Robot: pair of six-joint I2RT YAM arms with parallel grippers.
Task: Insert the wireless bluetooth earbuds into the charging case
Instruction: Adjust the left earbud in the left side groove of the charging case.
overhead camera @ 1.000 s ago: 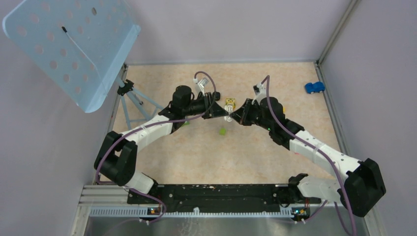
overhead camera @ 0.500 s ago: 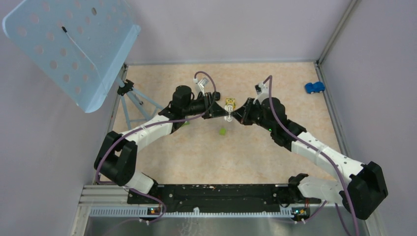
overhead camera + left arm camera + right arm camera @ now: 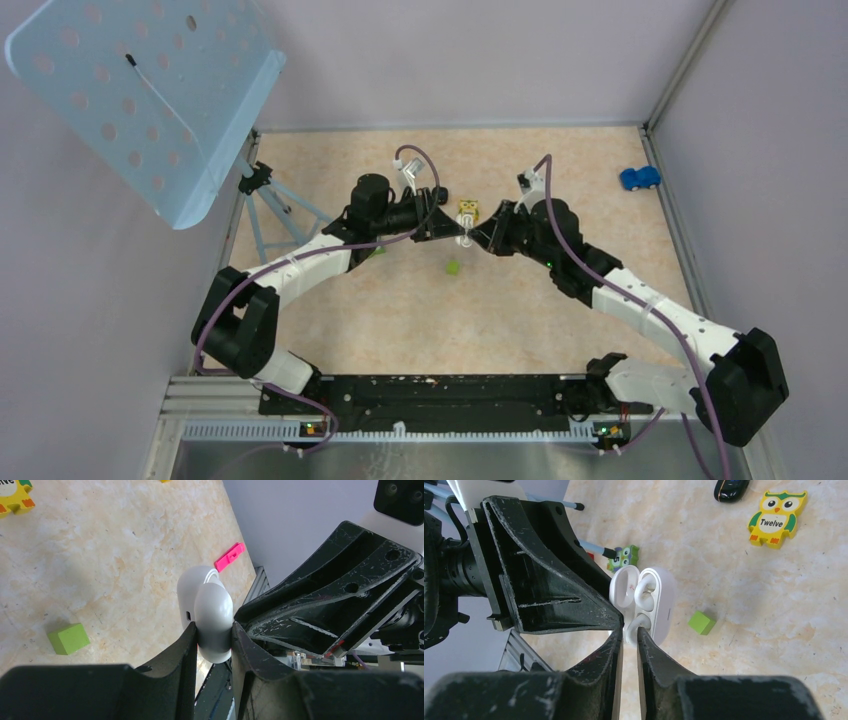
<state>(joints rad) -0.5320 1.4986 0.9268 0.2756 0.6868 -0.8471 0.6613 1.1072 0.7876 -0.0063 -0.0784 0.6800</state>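
Glossy white rounded charging case (image 3: 665, 605), lid open, holds white looped earbuds (image 3: 644, 611). Left jaws pinch the case. Right jaws stand narrowly parted at one earbud; grip undeterminable.

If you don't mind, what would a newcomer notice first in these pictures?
The left end effector and right end effector, both black, meet tip to tip mid-scene; the left clamps a glossy white oval plastic charging case, lid open toward the right. A small green cube lies just below them in the top view.
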